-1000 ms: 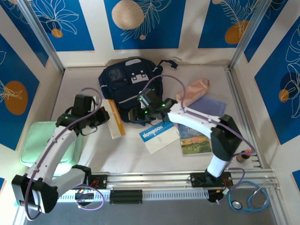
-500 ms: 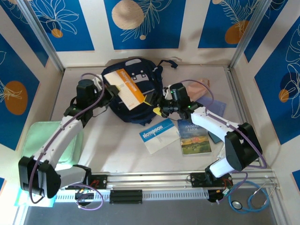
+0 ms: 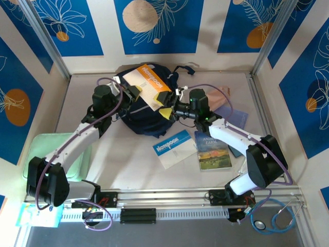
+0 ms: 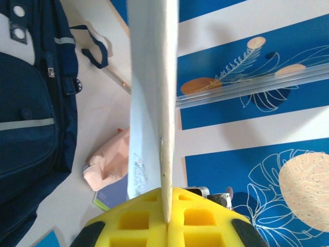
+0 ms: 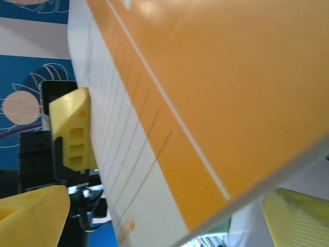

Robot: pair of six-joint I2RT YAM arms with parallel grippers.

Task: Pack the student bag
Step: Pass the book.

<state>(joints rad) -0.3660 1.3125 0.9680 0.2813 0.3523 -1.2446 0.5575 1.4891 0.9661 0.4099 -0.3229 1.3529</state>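
Beige table [image 3: 123, 149], blue-panelled walls. The student bag [image 3: 144, 122] lies upper centre, partly hidden by 1 orange notebook [image 3: 147, 82]. The left gripper [image 3: 134, 92] clamps the notebook, which appears edge-on in the left wrist view. The right gripper [image 3: 167, 109] is spread, its fingertips cropped at the frame edge in the right wrist view.

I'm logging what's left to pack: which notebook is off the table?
The orange notebook, clamped in the left gripper above the student bag; the blue notebook lies flat on the table.

You've got navy student bag [image 3: 141, 121] with pale grey stripes, orange-and-white lined notebook [image 3: 149, 85], yellow finger pads [image 4: 128, 222], pale pink pouch [image 4: 105, 170], blue wall panels [image 3: 180, 31] with white leaf outlines, orange and tan circles.
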